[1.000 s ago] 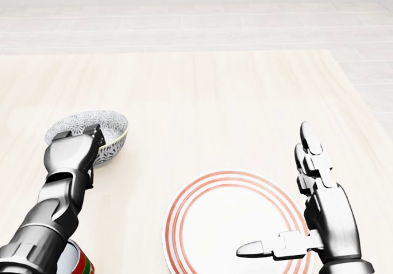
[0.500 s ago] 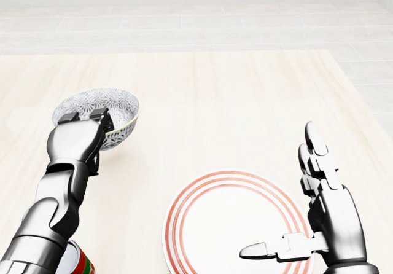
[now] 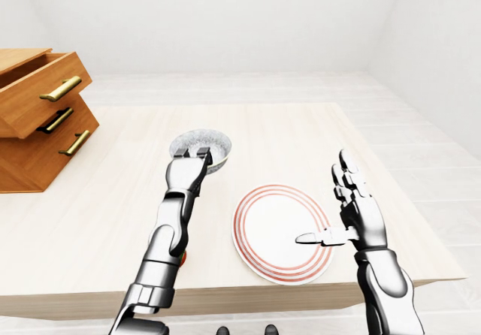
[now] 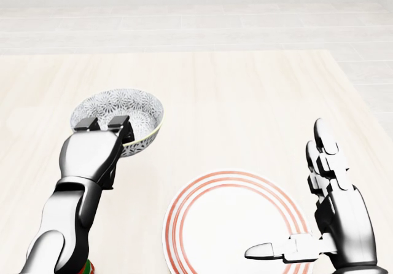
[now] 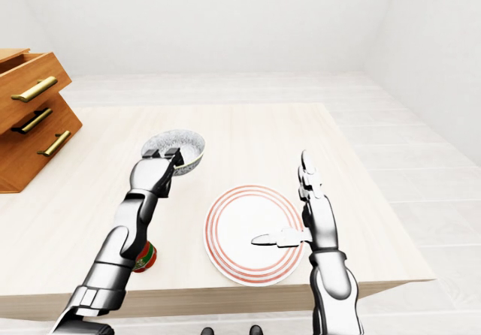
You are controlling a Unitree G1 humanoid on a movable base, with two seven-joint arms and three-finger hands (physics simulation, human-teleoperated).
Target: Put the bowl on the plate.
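Observation:
A grey-and-white patterned bowl (image 4: 126, 105) with a yellowish rim is in the left half of the head view, tilted slightly. My left hand (image 4: 102, 128) is shut on the bowl's near rim, fingertips hooked over the edge into the bowl. A white plate (image 4: 215, 222) with red rings lies flat on the table, to the lower right of the bowl and apart from it. My right hand (image 4: 285, 191) is open at the plate's right edge, fingers pointing up and thumb stretched left over the plate. It holds nothing.
A wooden chest (image 3: 34, 117) with brass handles and partly pulled-out drawers stands at the table's left side. A small red-and-green can (image 5: 146, 257) sits by my left forearm near the table's (image 3: 98, 222) near edge.
My left hand has carried the bowl to the right and nearer to the plate. The right hand has barely shifted, staying open beside the plate.

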